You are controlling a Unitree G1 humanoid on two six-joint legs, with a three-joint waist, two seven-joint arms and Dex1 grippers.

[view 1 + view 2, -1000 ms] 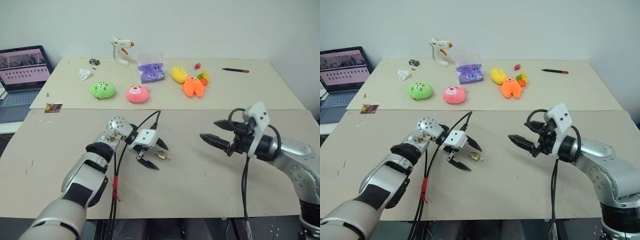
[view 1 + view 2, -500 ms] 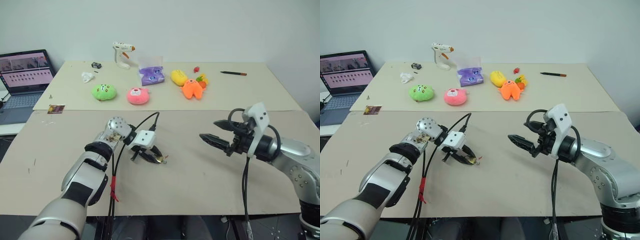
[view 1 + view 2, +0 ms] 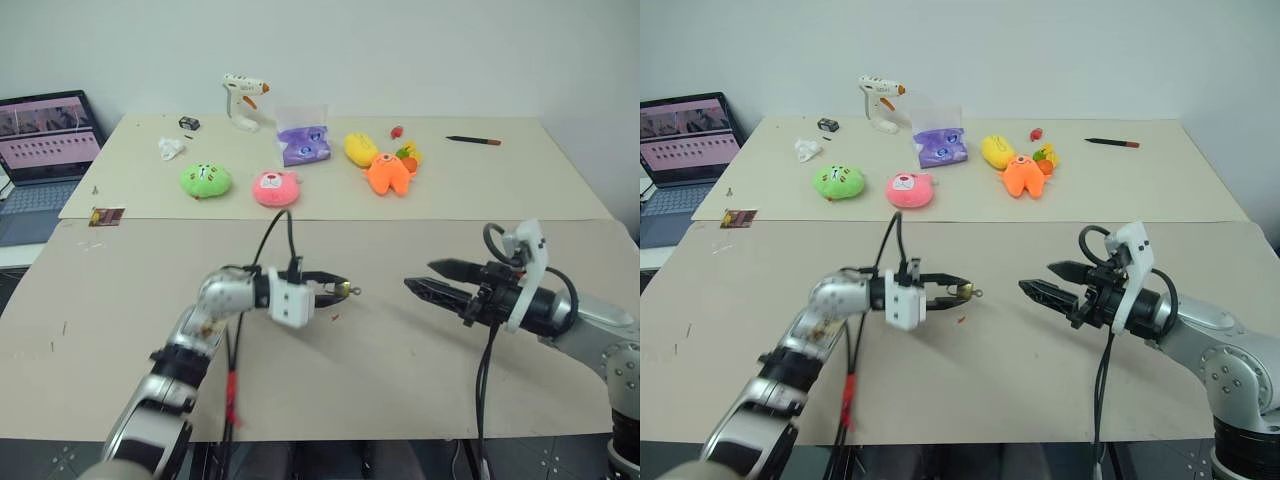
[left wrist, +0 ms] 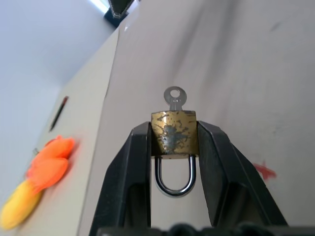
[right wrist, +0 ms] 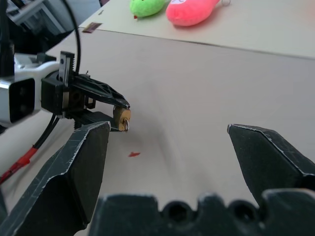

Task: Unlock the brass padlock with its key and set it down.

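The left gripper (image 4: 173,142) clamps the brass padlock (image 4: 173,133) by its two flat sides, one black finger on each. The silvery shackle (image 4: 173,179) loops back between the fingers toward the wrist, and the key (image 4: 174,100) sticks out of the opposite end, past the fingertips, so the lock's long axis runs along the gripper. From the head views the gripper is about level and aimed to the right, holding the padlock (image 3: 341,290) in the air above the near table (image 3: 400,370), with the key end facing the right gripper (image 3: 425,279).

The right gripper points left at it, its two fingers spread wide with nothing between them. A stretch of bare tabletop separates the two grippers, and nothing stands between them. A small red scrap (image 3: 336,318) lies on the table just below the padlock.

The near table is otherwise bare out to its edges. On the far table, well apart from the grippers, lie a green plush toy (image 3: 205,180), a pink plush toy (image 3: 275,188), an orange plush toy (image 3: 388,174), a yellow plush toy (image 3: 359,149), a purple packet (image 3: 303,144), a glue gun (image 3: 242,100) and a pencil (image 3: 472,140). A laptop (image 3: 45,150) sits open at the far left.
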